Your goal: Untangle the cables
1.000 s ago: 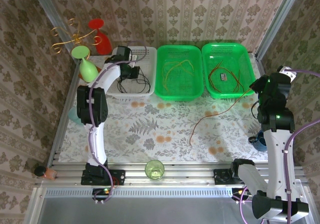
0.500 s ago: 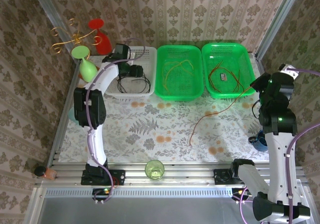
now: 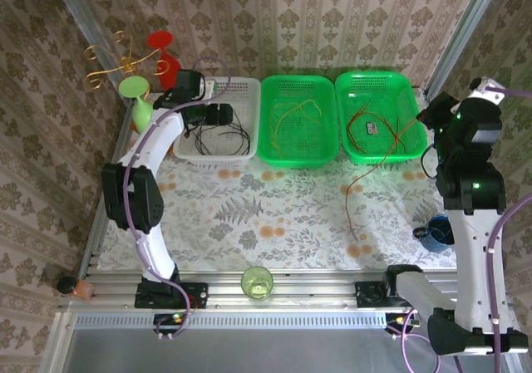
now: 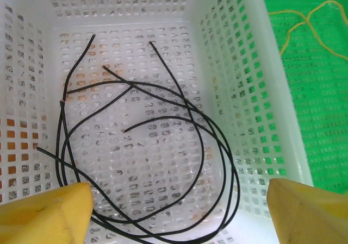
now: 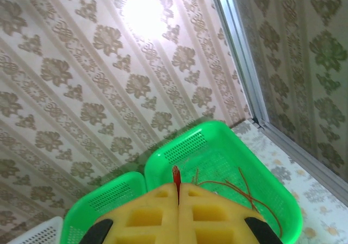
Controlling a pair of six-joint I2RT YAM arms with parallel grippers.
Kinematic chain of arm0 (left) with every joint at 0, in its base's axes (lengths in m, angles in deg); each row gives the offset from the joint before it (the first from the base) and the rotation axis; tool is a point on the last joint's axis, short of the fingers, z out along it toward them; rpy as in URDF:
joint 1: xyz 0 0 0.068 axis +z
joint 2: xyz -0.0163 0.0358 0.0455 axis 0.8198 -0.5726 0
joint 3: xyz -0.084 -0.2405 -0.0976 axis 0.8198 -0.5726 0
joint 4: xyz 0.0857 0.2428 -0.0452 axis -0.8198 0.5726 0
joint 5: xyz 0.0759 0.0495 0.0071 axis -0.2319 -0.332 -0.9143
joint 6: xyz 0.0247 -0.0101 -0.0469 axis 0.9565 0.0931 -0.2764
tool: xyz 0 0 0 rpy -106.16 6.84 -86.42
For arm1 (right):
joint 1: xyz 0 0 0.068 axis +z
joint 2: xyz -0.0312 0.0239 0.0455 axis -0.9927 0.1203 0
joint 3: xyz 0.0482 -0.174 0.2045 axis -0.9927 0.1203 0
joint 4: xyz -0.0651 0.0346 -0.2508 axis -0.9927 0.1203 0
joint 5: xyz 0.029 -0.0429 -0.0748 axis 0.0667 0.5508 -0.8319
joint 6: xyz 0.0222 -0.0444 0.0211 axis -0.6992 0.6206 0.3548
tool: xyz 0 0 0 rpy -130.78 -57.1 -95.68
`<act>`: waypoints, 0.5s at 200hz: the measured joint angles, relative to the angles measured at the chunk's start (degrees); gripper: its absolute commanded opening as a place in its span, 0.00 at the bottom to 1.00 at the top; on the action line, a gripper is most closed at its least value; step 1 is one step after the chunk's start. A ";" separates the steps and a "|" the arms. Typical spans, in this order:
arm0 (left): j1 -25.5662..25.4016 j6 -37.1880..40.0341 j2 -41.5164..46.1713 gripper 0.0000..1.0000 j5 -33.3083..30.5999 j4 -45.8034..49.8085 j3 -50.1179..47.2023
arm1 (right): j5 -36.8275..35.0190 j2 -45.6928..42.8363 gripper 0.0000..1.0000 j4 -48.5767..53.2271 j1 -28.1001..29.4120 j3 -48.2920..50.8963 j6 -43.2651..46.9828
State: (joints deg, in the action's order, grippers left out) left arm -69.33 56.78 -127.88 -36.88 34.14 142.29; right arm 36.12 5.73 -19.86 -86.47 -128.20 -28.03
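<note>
Several black cables (image 4: 235, 173) lie looped in the white basket (image 4: 228, 48). My left gripper (image 4: 179, 211) hovers open above them, nothing between its yellow fingers; from above it (image 3: 209, 114) sits over the white basket (image 3: 241, 83). My right gripper (image 5: 178, 192) is shut on a dark red cable (image 5: 176, 174), whose tip pokes out past the pads. From that raised gripper (image 3: 428, 114) the red cable (image 3: 359, 177) hangs down onto the tablecloth. Yellow cables (image 3: 291, 115) lie in the middle green basket (image 3: 299, 80); orange-brown ones (image 3: 374, 128) lie in the right green basket (image 3: 374, 76).
A green cup (image 3: 257, 282) stands at the near rail between the arm bases. A blue mug (image 3: 432, 233) sits by the right arm. A green glass (image 3: 137, 99), a red glass (image 3: 166, 57) and a gold holder (image 3: 116, 57) crowd the back left corner.
My right gripper has risen and moved back, dragging the red cable rightward across the table. My left arm has swung back and left over the white basket.
</note>
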 measured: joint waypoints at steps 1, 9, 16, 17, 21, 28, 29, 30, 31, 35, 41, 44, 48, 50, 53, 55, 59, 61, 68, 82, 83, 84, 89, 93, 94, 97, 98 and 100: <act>0.00 0.00 0.22 0.84 0.09 -0.15 -0.26 | 0.00 0.09 0.00 -0.02 0.04 -0.15 -0.02; -0.02 0.02 1.62 0.84 0.68 -0.98 -1.75 | 0.00 0.96 0.00 -0.17 0.68 -1.66 0.02; -0.13 0.15 2.99 0.84 1.36 -1.86 -3.15 | 0.00 1.64 0.00 -0.46 1.14 -2.73 0.09; -0.13 0.20 3.15 0.84 1.44 -1.90 -3.30 | 0.00 1.70 0.00 -0.50 1.18 -2.82 0.11; -0.26 0.28 4.09 0.84 1.81 -2.64 -4.24 | 0.00 2.08 0.00 -0.74 1.44 -3.37 0.22; -0.44 0.48 5.42 0.84 2.40 -3.61 -5.62 | 0.00 2.60 0.00 -1.18 1.79 -4.17 0.35; -0.50 0.50 5.68 0.84 2.51 -3.82 -5.95 | 0.00 2.67 0.00 -1.22 1.81 -4.28 0.37; -0.52 0.52 5.81 0.84 2.60 -3.91 -6.08 | 0.00 2.78 0.00 -1.27 1.88 -4.46 0.44; -0.55 0.57 5.95 0.84 2.67 -4.00 -6.21 | 0.00 2.84 0.00 -1.36 1.90 -4.55 0.46; -0.76 0.72 6.71 0.84 3.06 -4.39 -6.88 | 0.00 3.28 0.00 -1.51 2.08 -5.20 0.61; -1.11 0.92 7.74 0.84 3.74 -5.18 -7.78 | 0.00 3.89 0.00 -1.75 2.19 -6.10 0.90; -1.22 1.05 8.13 0.84 3.96 -5.49 -8.13 | 0.00 4.26 0.00 -1.90 2.25 -6.67 1.07; -1.53 1.18 8.70 0.84 4.35 -5.99 -8.63 | 0.00 4.68 0.00 -2.12 2.36 -7.21 1.29; -1.62 1.27 8.96 0.84 4.50 -6.23 -8.87 | 0.00 4.90 0.00 -2.29 2.40 -7.52 1.33; -1.86 1.31 9.33 0.84 4.83 -6.60 -9.22 | 0.00 5.20 0.00 -2.62 2.45 -7.91 1.51; -2.01 1.36 9.57 0.84 4.94 -6.91 -9.49 | 0.00 5.44 0.00 -2.80 2.49 -8.20 1.57; -2.27 1.49 9.94 0.84 5.27 -7.34 -9.86 | 0.00 5.84 0.00 -3.21 2.54 -8.74 1.79; -2.45 1.55 10.21 0.84 5.44 -7.58 -10.12 | 0.00 6.05 0.00 -3.30 2.54 -9.03 1.81; -3.10 1.81 10.91 0.84 6.05 -8.48 -10.93 | 0.00 6.75 0.00 -4.02 2.60 -9.94 2.21; -4.66 2.45 12.26 0.84 7.06 -10.32 -12.72 | 0.00 8.15 0.00 -5.42 2.60 -11.80 3.13; -4.74 2.47 12.33 0.84 7.08 -10.43 -12.81 | 0.00 8.31 0.00 -5.51 2.60 -12.04 3.19; -4.90 2.56 12.46 0.84 7.17 -10.49 -13.00 | 0.02 8.37 0.00 -5.60 2.60 -12.15 3.23; -5.57 2.84 12.94 0.84 7.56 -10.99 -13.66 | 0.00 8.98 0.00 -5.97 2.60 -12.96 3.52; -6.03 3.02 13.25 0.84 7.82 -11.39 -14.19 | 0.00 9.42 0.00 -6.14 2.60 -13.68 3.78; -6.21 3.13 13.40 0.84 7.98 -11.54 -14.38 | 0.00 9.62 0.00 -6.19 2.60 -13.94 3.93; -6.56 3.30 13.62 0.84 8.13 -11.82 -14.78 | 0.00 9.97 0.00 -6.29 2.60 -14.53 4.09; -6.64 3.32 13.66 0.84 8.17 -11.89 -14.86 | 0.00 10.05 0.00 -6.36 2.60 -14.67 4.13; -6.95 3.48 13.86 0.84 8.37 -12.11 -15.15 | 0.00 10.36 0.00 -6.47 2.60 -15.13 4.31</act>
State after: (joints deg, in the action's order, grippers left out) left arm -76.28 60.26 -114.02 -28.51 22.03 127.14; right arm 36.12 16.09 -26.32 -83.87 -143.33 -23.72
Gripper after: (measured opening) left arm 0.837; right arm 0.059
